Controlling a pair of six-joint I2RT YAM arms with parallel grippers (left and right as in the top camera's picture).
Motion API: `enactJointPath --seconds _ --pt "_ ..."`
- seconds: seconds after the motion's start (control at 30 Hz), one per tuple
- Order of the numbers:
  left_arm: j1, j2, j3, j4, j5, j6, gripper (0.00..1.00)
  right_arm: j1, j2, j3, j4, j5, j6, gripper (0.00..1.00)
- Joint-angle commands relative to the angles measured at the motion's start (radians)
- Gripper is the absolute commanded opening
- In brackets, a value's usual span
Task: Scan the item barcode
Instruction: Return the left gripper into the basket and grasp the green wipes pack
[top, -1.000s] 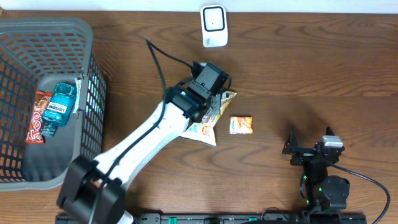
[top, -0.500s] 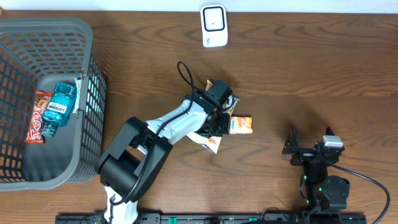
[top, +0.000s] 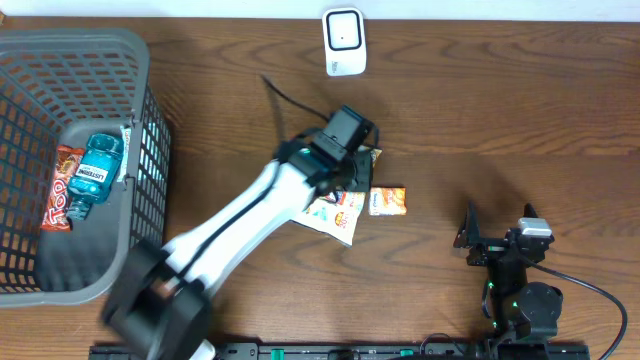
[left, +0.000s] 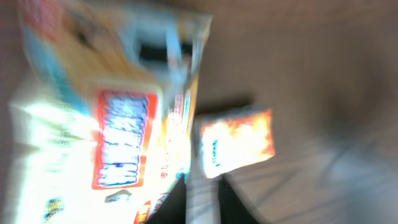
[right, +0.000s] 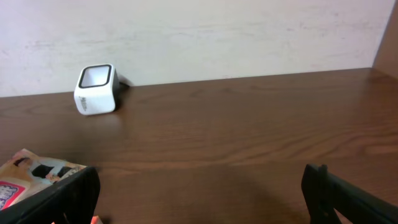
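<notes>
The snack bag (top: 338, 208) sits near the middle of the desk (top: 500, 120). In the overhead view its long axis runs diagonally, one end toward the far edge where the white scanner (top: 343, 41) stands and the other toward the near edge. It is glossy yellow and white with a red label panel, blurred in the left wrist view. A small orange packet (top: 387, 201) lies just beside it. The left tool (top: 352, 165) covers the bag's far end, and I cannot tell whether it grips. The right tool (top: 498, 238) is released and well apart.

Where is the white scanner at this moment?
Overhead view: the white scanner stands at the table's far edge, centre, apart from the snack bag nearer the robot.
</notes>
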Motion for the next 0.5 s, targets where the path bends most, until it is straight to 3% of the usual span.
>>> enactJointPath --seconds 0.0,0.1,0.17,0.33,0.47 --pt "0.016 -0.162 0.031 -0.047 -0.261 0.019 0.40 -0.019 -0.006 -0.001 -0.003 -0.003 -0.010 0.99" --pt "0.043 -0.266 0.031 -0.095 -0.390 0.034 0.69 -0.019 -0.006 -0.001 -0.003 -0.003 -0.010 0.99" --pt "0.082 -0.359 0.031 -0.114 -0.473 0.054 0.81 -0.019 -0.006 -0.001 -0.003 -0.002 -0.010 0.99" --pt "0.216 -0.527 0.031 -0.109 -0.533 0.071 0.99 -0.019 -0.006 -0.001 -0.003 -0.002 -0.010 0.99" --pt "0.383 -0.631 0.032 -0.111 -0.533 0.071 0.98 -0.019 -0.006 -0.001 -0.003 -0.003 -0.010 0.99"
